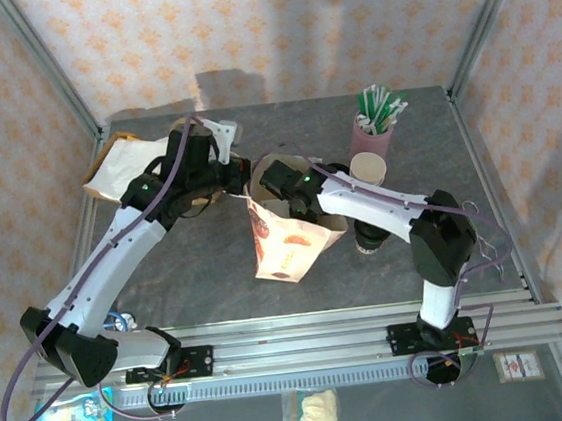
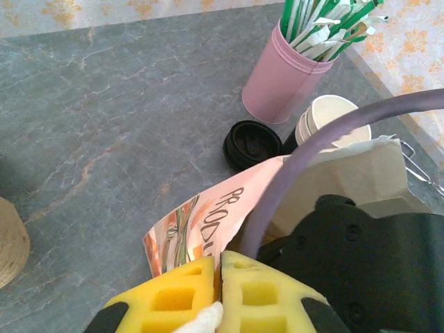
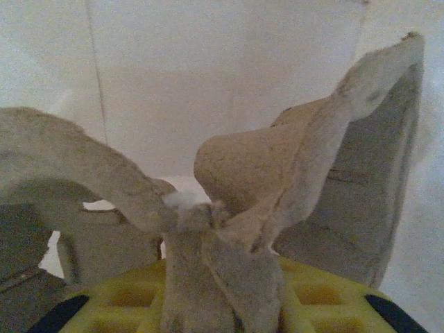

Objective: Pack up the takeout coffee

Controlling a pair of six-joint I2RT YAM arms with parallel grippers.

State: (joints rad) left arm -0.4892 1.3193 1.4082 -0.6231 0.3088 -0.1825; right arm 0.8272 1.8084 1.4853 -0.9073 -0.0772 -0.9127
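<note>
While the paper bag [image 1: 284, 242] stood open at the middle of the table [image 1: 197, 270], both arms met at its mouth. The left gripper [image 2: 220, 277] had its yellow fingers pressed together on a white scrap, which looked to be the bag's rim, judging by the printed pink panel lying just beyond them. The right gripper [image 3: 222, 277] reached down inside the bag, pinching the central tab of a moulded pulp cup carrier [image 3: 250, 166] against the pale inner walls.

The takeout coffee [image 1: 368, 235] sat on the table outside the bag, just beside its right side and partly hidden under the right forearm, so only its dark top and a little of the cup showed. Behind it stood a stack of white paper cups [image 1: 367, 168] and a pink holder [image 1: 371, 133] of green-and-white sticks, with a loose black lid [image 2: 250, 143] lying near them.

By this showing the job was at an early stage. The bag was held open and the carrier was going in or being seated, but the coffee itself had not been packed. Releasing the carrier, fetching the cup and lowering it upright into the bag all remained.
</note>
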